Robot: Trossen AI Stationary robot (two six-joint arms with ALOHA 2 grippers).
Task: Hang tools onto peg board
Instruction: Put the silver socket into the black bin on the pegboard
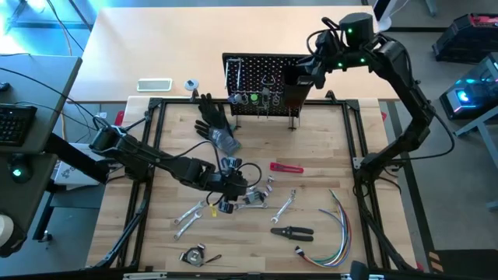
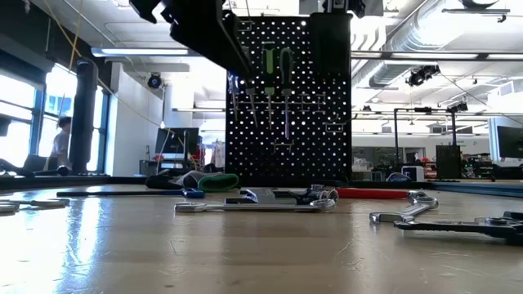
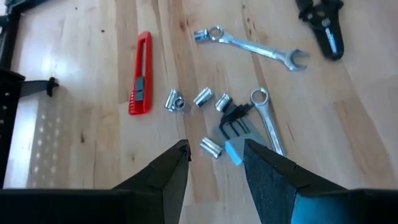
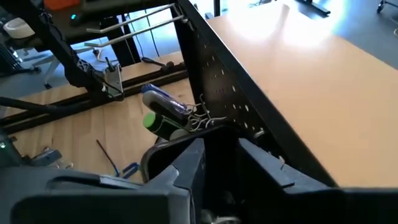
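The peg board stands upright at the table's far side, with green- and blue-handled screwdrivers hanging on its hooks. My right gripper hovers over its right end, by the black bin. Its fingers are open, and I see nothing between them. My left gripper hangs open above the table's middle, over a silver socket and the blue-handled hex key set. Around these lie a red knife, silver wrenches and black pliers.
A black glove lies in front of the board's left end. A bundle of coloured wires sits at the near right, and a small tape measure at the near edge. More wrenches lie left of my left gripper.
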